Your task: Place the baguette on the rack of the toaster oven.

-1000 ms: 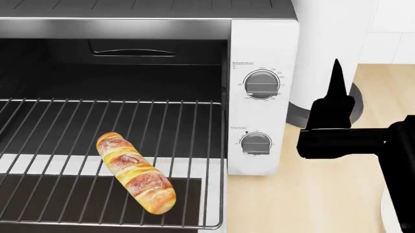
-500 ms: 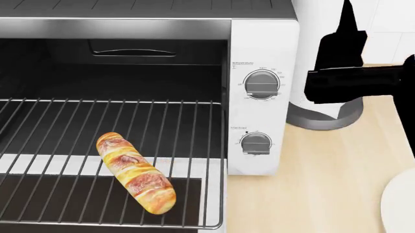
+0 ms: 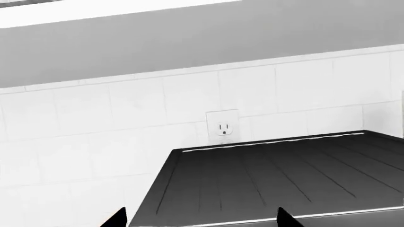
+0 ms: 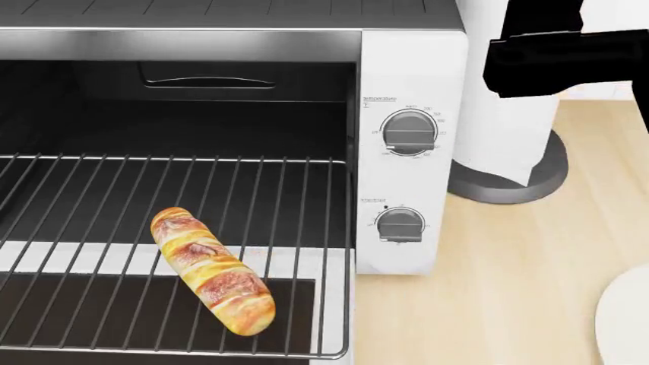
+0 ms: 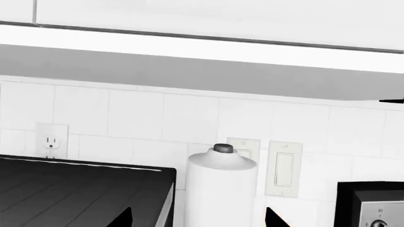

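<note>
The toaster oven is seen open in the head view, its white control panel carrying two grey knobs; small lettering is printed above each knob and around the dials, but it is too small to be read. The rack is drawn partly out of the dark cavity, and the baguette is laid diagonally on its front part, touching the bars and free of any gripper. To the oven's right, a paper-towel roll is stood on a dark round base on the wooden counter. The right arm is shown as a black block at the upper right of the head view, well apart from the baguette.

The wrist views show the tiled wall: a wall outlet above the oven's black top in the left wrist view, a light switch beside the roll in the right. Two dark fingertips of the left gripper are seen set wide apart, holding nothing; the right gripper likewise appears spread and empty.
</note>
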Robot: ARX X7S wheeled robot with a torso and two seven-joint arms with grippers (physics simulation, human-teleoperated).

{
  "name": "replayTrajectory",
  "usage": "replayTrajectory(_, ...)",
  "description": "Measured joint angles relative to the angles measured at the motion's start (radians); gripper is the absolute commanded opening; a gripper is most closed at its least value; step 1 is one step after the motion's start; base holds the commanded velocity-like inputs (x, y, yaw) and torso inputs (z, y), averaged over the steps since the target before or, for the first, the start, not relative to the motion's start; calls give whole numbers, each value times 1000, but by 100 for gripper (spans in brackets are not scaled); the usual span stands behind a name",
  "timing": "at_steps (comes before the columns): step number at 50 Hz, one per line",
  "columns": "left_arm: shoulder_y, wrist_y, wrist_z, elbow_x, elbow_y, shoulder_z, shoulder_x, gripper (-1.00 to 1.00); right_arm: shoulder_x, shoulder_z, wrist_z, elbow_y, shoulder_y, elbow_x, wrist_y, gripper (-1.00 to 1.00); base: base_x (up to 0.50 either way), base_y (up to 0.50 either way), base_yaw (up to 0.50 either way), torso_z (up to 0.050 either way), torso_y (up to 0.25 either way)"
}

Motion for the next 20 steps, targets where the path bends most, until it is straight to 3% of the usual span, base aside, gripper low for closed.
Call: replayTrajectory(20,-117,8,49,60,-81,74,17,100,-15,-24,8,37,88,6,26,100,0,0,0,0,0)
